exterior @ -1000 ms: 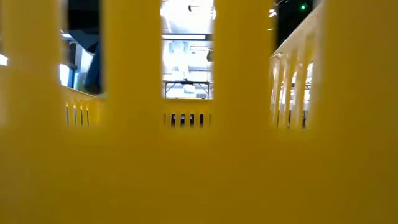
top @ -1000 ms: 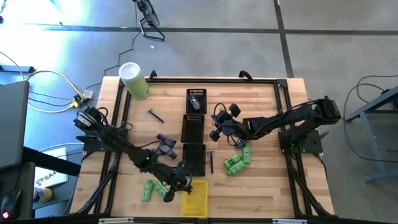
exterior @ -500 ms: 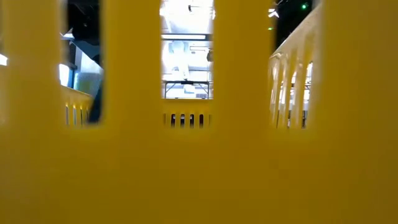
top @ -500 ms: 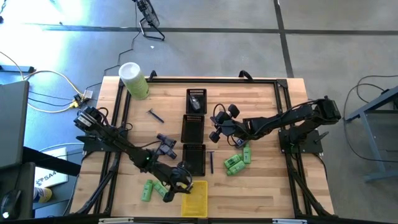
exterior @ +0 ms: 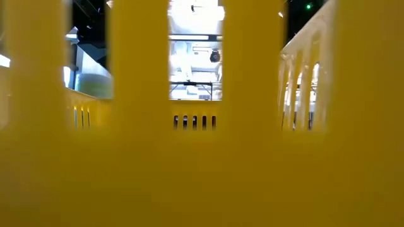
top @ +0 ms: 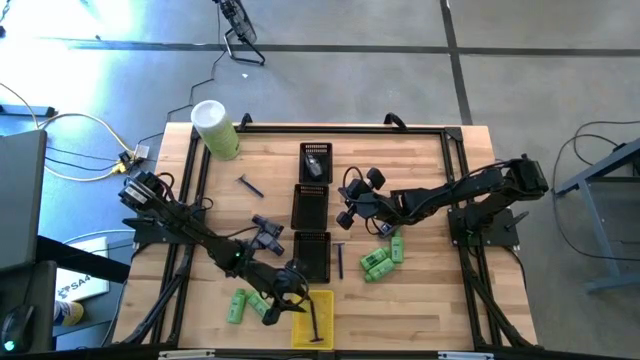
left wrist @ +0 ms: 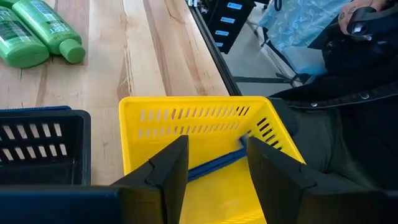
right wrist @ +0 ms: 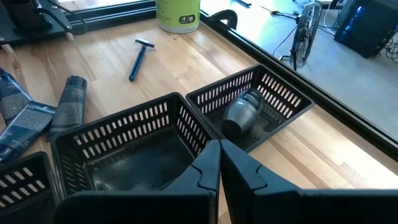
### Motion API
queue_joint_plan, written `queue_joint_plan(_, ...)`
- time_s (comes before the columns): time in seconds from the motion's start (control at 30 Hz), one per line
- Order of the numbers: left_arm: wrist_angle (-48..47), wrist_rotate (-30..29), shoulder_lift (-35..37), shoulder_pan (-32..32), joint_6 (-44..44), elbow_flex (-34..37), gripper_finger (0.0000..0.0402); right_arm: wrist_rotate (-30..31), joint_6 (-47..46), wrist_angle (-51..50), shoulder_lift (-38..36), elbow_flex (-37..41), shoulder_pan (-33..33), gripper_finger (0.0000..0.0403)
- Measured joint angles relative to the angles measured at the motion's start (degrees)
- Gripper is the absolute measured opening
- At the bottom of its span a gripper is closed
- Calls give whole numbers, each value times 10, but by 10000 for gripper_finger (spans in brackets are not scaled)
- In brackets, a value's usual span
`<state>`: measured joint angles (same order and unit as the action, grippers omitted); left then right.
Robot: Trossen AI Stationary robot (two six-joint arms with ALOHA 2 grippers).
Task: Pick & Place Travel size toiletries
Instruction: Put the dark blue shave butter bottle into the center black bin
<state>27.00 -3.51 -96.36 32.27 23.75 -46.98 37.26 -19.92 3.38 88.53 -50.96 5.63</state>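
Left fingers released a dark stick above yellow tray; right fingers clenched.

Dark stick just released into yellow tray; green bottles, grey tubes lying on table

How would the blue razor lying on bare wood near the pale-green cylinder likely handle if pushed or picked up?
The razor looks slim and probably light, so a nudge would likely slide or spin it. Its crosswise head should stop it rolling. Lying flat on the table, its thin handle may be hard to pinch.
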Motion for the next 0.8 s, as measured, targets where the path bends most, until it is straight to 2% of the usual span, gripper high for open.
queue_joint_plan(0.2, 1, -1, 0, 0, 0, 0, 161, -2, 0, 0, 0, 0, 0, 5)
queue_joint_plan(0.3, 5, -23, 0, 0, -1, 0, 161, -23, 4, -5, 0, 0, 0, 5)
queue_joint_plan(0.43, 13, -69, 0, 0, 2, 0, 161, -63, 7, -35, 0, 0, 0, 5)
queue_joint_plan(0.6, 38, -137, 0, -1, -32, 0, 161, -79, 4, -74, 0, 0, 0, 5)
queue_joint_plan(0.8, 44, -210, 0, -1, -56, 0, 161, -104, -14, -75, 0, 0, 0, 5)
